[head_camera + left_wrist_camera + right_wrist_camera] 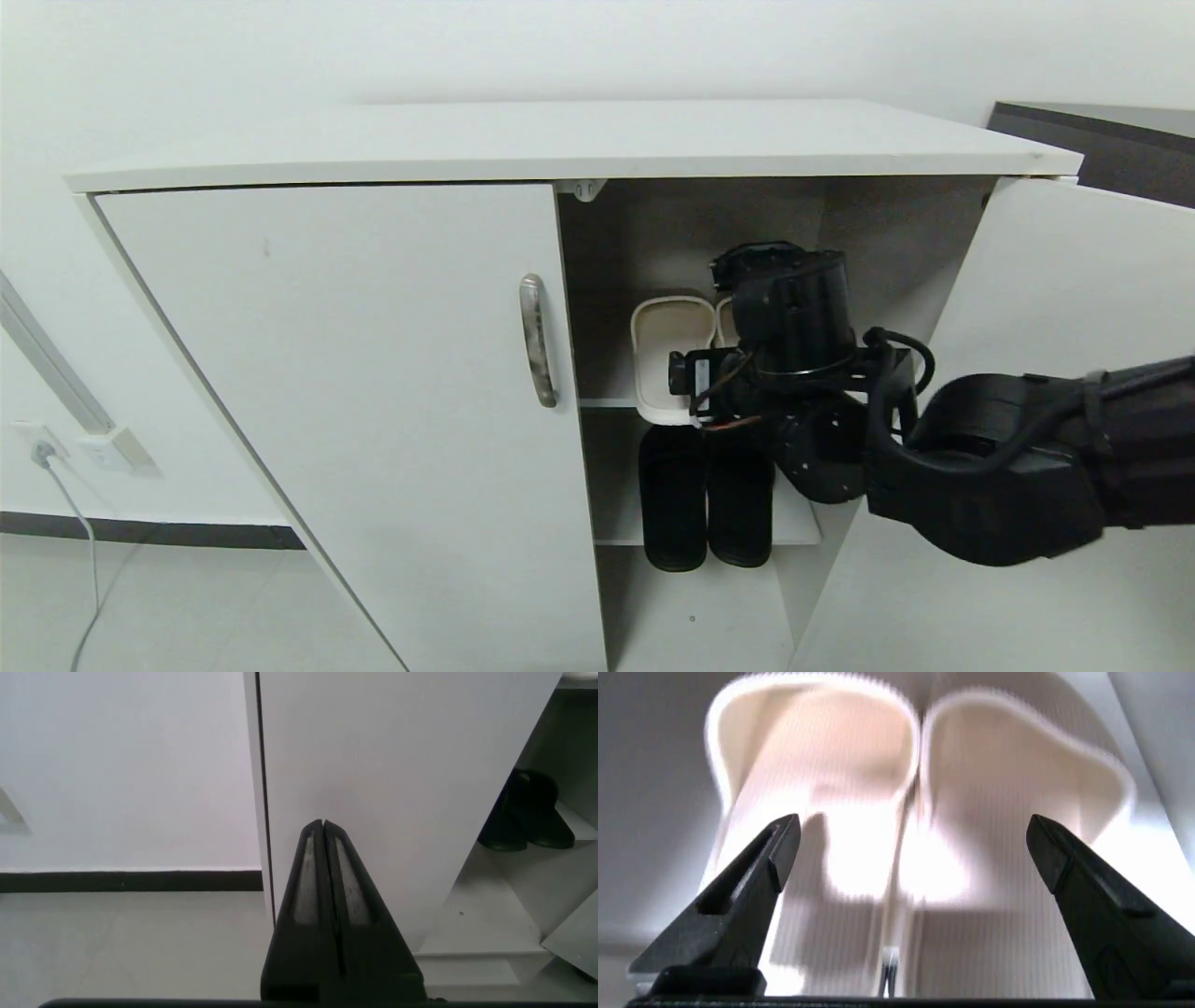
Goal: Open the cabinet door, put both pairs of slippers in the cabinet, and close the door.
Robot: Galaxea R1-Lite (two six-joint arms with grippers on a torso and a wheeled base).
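Note:
The white cabinet (560, 140) has its left door (355, 392) closed and its right door (1055, 280) swung open. A white pair of slippers (670, 355) lies side by side on the upper shelf. A black pair (705, 504) lies on the shelf below, its ends over the shelf's front edge. My right gripper (784, 308) is inside the opening, just before the white slippers (822, 812). It (913, 826) is open, one finger on each side of the pair. My left gripper (323, 826) is shut and empty, low before the closed door (402, 784), with the black slippers (528, 812) off to one side.
A metal handle (535, 341) sits at the closed door's inner edge. The open right door stands close beside my right arm. A wall socket with a cable (37, 453) is at the lower left above bare floor. A dark desk (1102, 140) shows behind the cabinet's right end.

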